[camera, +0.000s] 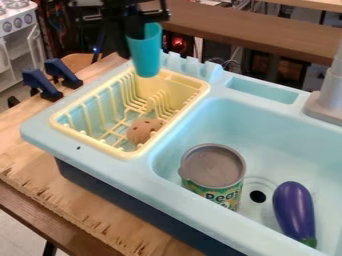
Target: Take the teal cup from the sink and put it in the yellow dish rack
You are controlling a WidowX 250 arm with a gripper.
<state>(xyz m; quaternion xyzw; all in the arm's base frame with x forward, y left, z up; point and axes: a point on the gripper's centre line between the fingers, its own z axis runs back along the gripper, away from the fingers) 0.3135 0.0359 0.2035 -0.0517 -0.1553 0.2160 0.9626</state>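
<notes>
At the upper left, the black gripper (pixel 135 31) holds a teal cup (pixel 146 54) by its upper part. The cup hangs upright, its narrower end over the back of the yellow dish rack (pixel 79 135). A brown cookie-like piece with dark spots (pixel 143 131) lies in the front part of the rack. A can with a green label (pixel 212 172) stands in the light blue sink (pixel 267 125), and a purple eggplant (pixel 294 210) lies right of the can, beside the drain hole.
A grey faucet base (pixel 327 102) rises at the sink's right rim. Two dark blue clamps (pixel 50 80) stand on the wooden table (pixel 67 210) left of the rack. Behind the sink runs a brown wooden shelf (pixel 254 30); a toy stove (pixel 17 20) is at the far left.
</notes>
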